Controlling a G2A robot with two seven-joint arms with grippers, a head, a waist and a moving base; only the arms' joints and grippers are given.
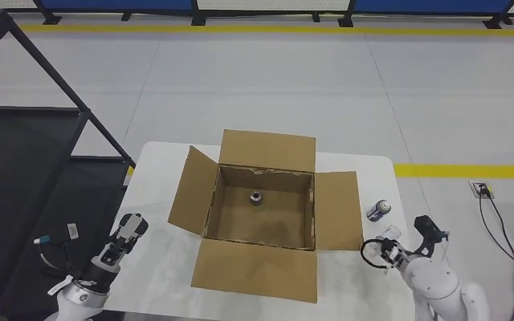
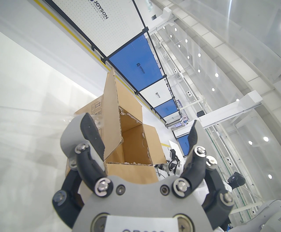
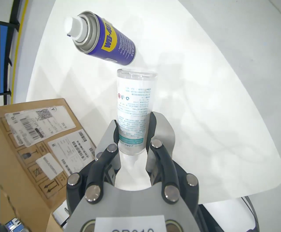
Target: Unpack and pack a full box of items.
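Top view: open box (image 1: 255,281) at centre; right gripper (image 3: 134,122), lower right, jaws clamped on a clear bottle (image 3: 135,98) beside the spray can (image 1: 378,210); left gripper (image 2: 140,123), lower left, jaws apart.

open cardboard box (image 1: 265,148) with one small item (image 1: 254,196); spray can (image 1: 378,210) and clear bottle (image 3: 134,105) beside.

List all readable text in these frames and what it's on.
"JOYSON": wall panels.
"WD-4", rest curves out of sight: spray can.
Label on bottle: too small.
Stickers on box: blurred.
Tags on left gripper, right gripper: cut off.
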